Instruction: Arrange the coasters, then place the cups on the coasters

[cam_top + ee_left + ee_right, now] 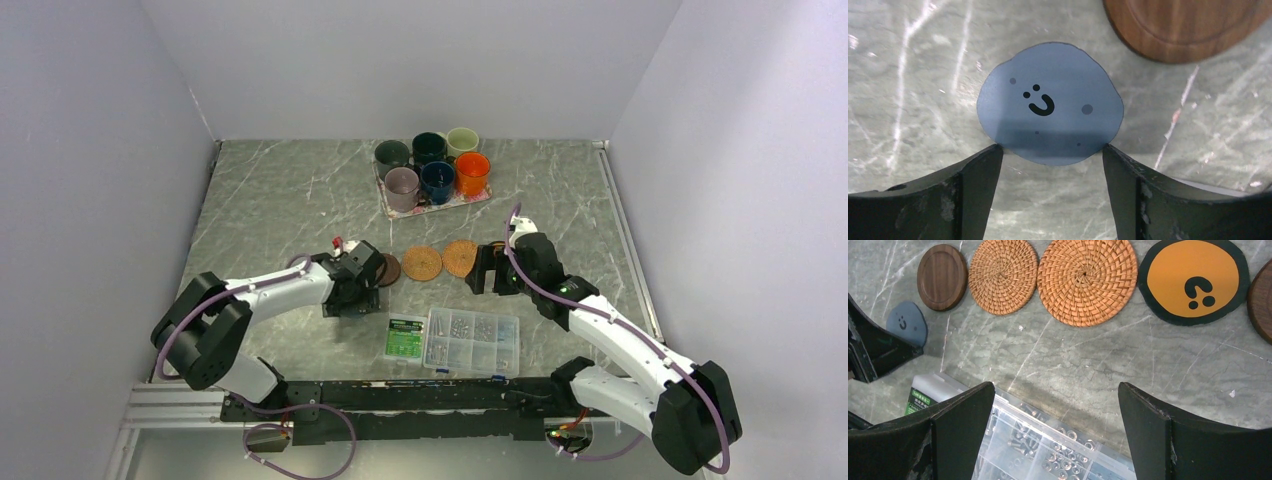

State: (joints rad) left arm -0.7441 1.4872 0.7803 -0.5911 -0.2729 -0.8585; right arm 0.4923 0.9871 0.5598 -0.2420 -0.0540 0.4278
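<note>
A light blue coaster (1050, 102) with a smiley face lies flat on the marble table. My left gripper (1052, 150) stands open, its fingertips (993, 152) at either side of the coaster's near edge. A row lies beside it: a dark brown coaster (942, 276), two woven tan coasters (1003, 276) (1087, 280), a black-and-orange coaster (1194, 280), and another brown coaster (1263, 300) at the frame edge. My right gripper (1057, 390) hovers open and empty near the row. Several cups, among them orange (472, 173) and navy (437, 181), stand on a floral tray (440, 205) at the back.
A clear plastic screw box (471, 341) and a green-labelled packet (405, 337) lie near the front edge between the arms, below the right gripper. White walls close in the table on three sides.
</note>
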